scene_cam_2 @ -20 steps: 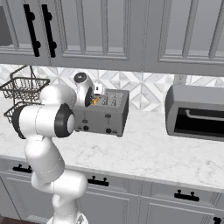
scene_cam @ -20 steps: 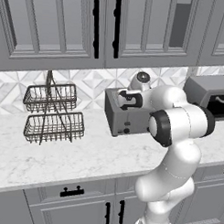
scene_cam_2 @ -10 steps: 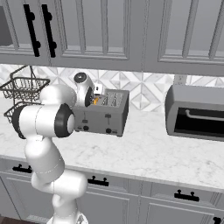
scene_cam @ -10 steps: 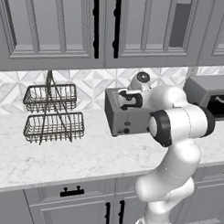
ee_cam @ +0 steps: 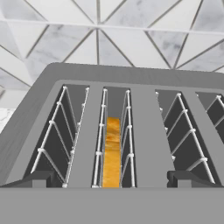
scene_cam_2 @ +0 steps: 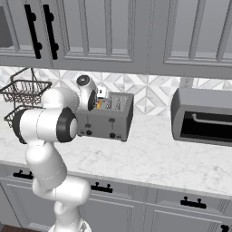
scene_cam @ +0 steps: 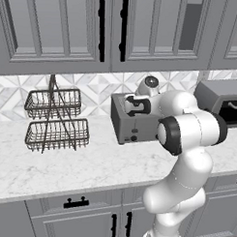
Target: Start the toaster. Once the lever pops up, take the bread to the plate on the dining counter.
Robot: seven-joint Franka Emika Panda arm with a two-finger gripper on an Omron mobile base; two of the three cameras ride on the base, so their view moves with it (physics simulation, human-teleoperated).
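The gripper (ee_cam: 111, 177) hangs over the toaster (ee_cam: 118, 131), fingers spread wide and empty. Just below centre in the hand view, the bread (ee_cam: 112, 153) sits deep in its slot, probably for toasting.

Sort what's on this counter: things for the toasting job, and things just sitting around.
For the job: toaster; bread down in its second slot from the left; open tool above the slots.
Just around: wire basket stand; grey oven.
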